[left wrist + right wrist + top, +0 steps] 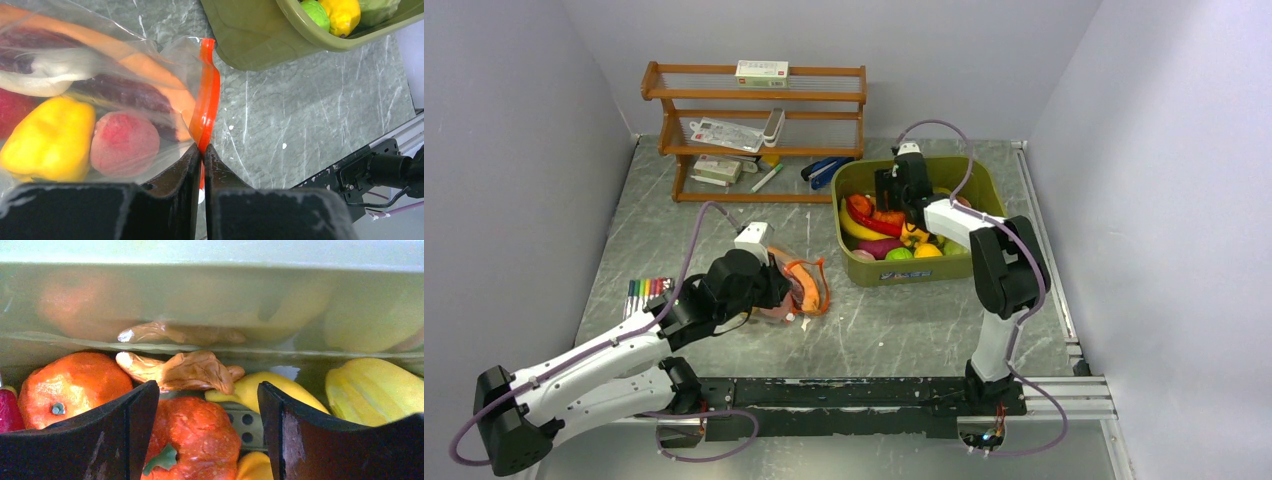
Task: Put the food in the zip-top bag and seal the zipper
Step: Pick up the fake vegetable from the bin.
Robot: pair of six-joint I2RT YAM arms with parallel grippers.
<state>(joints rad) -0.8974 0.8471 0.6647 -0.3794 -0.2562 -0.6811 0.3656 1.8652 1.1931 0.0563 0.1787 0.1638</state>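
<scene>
**Orange zipper pinched on the left, right fingers spread over the tub**

We see the left gripper (203, 150) with its two fingers pressed together on the zipper (207, 95). The red-orange strip rises from between the fingertips along the mouth of the zip-top bag (100, 30). We cannot tell whether the strip is pressed closed along its whole length.

The bag lies on the grey marbled table (310, 115), near the olive-green tub (944, 268) but not touching it. Through the clear plastic we make out food already inside:
- a yellow pepper (50, 137)
- a pink-red round fruit (125, 142) just beside the pepper
- an orange carrot (135, 62)
- a dark purple piece (125, 92) between the carrot and the round fruit
- a white piece (35, 85)

The right gripper (207, 390) hangs inside the tub with its fingers spread wide and nothing held. Below and between them sits a bumpy red-orange fruit (192, 440) with a green stem; we cannot tell whether the fingers touch it. An orange (75, 385) lies to its left and a tan lumpy piece (185, 370) lies ahead. Yellow pieces (375, 390) rest against the glossy tub wall.

From above, we see a wooden shelf (754, 100) at the back and marker pens (646, 290) on the left of the table.
</scene>
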